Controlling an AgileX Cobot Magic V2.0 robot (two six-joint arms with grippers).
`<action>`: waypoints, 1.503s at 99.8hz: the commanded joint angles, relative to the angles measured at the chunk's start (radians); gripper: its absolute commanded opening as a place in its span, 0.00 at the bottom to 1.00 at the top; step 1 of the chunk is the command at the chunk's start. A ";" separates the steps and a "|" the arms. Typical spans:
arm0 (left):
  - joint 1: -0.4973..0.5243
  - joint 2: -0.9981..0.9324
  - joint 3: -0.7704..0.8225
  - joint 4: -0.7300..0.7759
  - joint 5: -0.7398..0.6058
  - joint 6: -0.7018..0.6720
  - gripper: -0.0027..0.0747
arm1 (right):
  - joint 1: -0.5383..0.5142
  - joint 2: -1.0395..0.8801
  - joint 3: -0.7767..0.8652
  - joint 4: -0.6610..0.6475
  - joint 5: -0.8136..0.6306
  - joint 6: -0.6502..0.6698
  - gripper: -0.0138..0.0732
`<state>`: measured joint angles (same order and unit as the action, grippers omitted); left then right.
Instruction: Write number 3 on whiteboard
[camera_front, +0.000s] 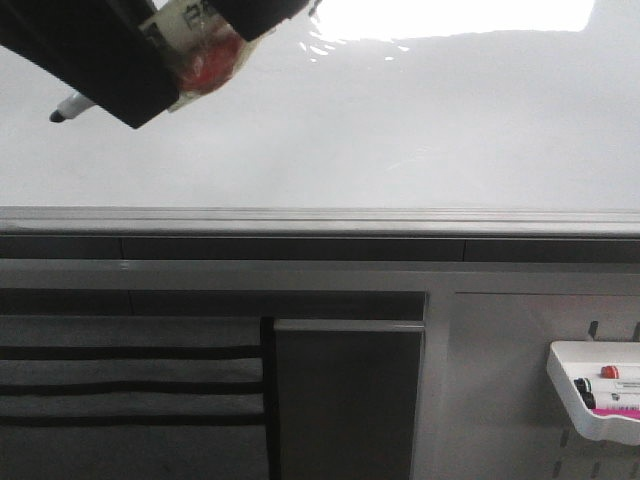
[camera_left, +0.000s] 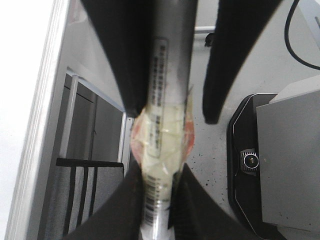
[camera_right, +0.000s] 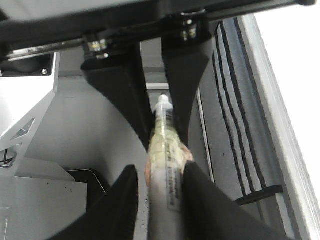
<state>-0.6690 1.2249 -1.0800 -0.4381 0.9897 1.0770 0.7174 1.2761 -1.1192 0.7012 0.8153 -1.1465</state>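
Whiteboard (camera_front: 400, 130): glossy white, filling the upper part of the front view, with a bright light reflected along its top edge. A grey rail (camera_front: 320, 220) runs along its lower edge, and the face that shows is plain white. Below the rail are grey panels. At lower right a small white tray (camera_front: 560, 370) of markers hangs on a pegboard panel, well apart from my arms.

Marker (camera_front: 72, 106): at the upper left of the board, slanting, with its black tip pointing down and to the left, well out in front of the board's face. The tip does not touch the board. Yellowish tape (camera_front: 205, 65) with red under it is wrapped round the middle of the marker.

Left end effector (camera_left: 159, 170): fingers pressed against the marker on both sides, pinching it on the tip side of the tape.

Right end effector (camera_right: 161, 169): fingers set either side of the grey labelled barrel on the other side of the tape. One finger lies against the barrel and the other sits close against its other side, so the jaws look clamped rather than spread.
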 joint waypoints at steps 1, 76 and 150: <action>-0.006 -0.027 -0.033 -0.056 -0.038 0.000 0.01 | 0.001 -0.014 -0.032 0.024 -0.024 -0.011 0.37; 0.042 -0.114 -0.037 -0.050 -0.127 -0.033 0.59 | -0.036 -0.091 -0.032 -0.077 -0.026 0.130 0.17; 0.404 -0.477 0.291 -0.173 -0.344 -0.247 0.59 | -0.411 -0.534 0.329 -0.243 -0.201 0.611 0.17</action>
<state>-0.2673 0.7530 -0.7651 -0.5680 0.7083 0.8420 0.3118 0.7500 -0.7695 0.4397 0.6915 -0.5403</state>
